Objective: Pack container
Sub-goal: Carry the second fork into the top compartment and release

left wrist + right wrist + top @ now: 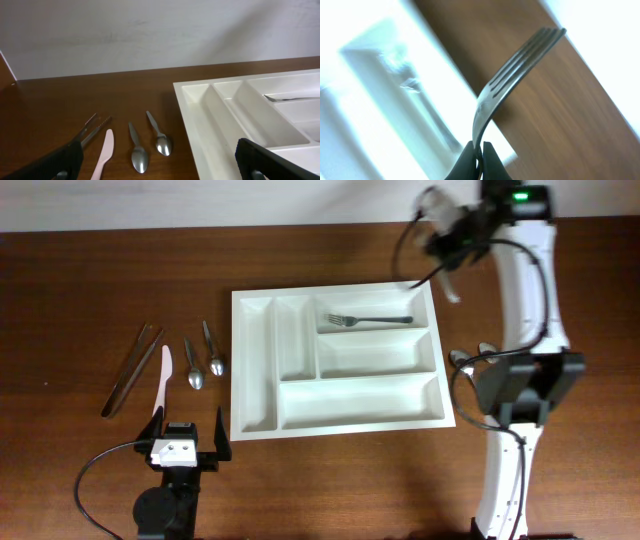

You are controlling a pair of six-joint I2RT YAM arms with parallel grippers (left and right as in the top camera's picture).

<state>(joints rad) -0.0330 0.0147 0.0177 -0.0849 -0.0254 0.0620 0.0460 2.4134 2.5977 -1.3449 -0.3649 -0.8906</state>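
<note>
A white cutlery tray [258,380] lies mid-table with one fork [368,319] in its top right compartment. My right gripper [452,252] hovers above the tray's far right corner, shut on a second fork [512,70], tines pointing up and away in the right wrist view. On the wood left of the tray lie two spoons [195,366] [213,350], a pink knife [161,383] and metal tongs [130,368]. My left gripper [188,442] is open and empty near the front edge, just below the knife. The spoons [138,155] and knife [103,155] show between its fingers.
The right arm's base and cables [520,385] stand just right of the tray. A pale wall [150,30] runs behind the table's far edge. The tray's remaining compartments [360,402] hold nothing.
</note>
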